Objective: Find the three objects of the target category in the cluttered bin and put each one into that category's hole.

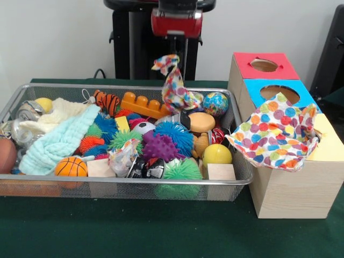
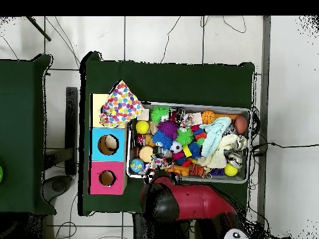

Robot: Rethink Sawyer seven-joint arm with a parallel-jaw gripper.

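Note:
The wire mesh bin holds a heap of toys. My gripper hangs over the bin's back edge, shut on the top of a dotted cloth whose lower end trails among the toys. A second dotted cloth lies spread over the yellow-topped box and hides its hole; it also shows in the overhead view. A crumpled dotted piece, apparently a third cloth, lies near the bin's front. In the overhead view the red arm covers the gripper.
The blue-topped box and the red-topped box stand behind the yellow one, holes open. The bin holds a mint-green towel, a cream knitted cloth, spiky balls, an orange brick and a globe ball.

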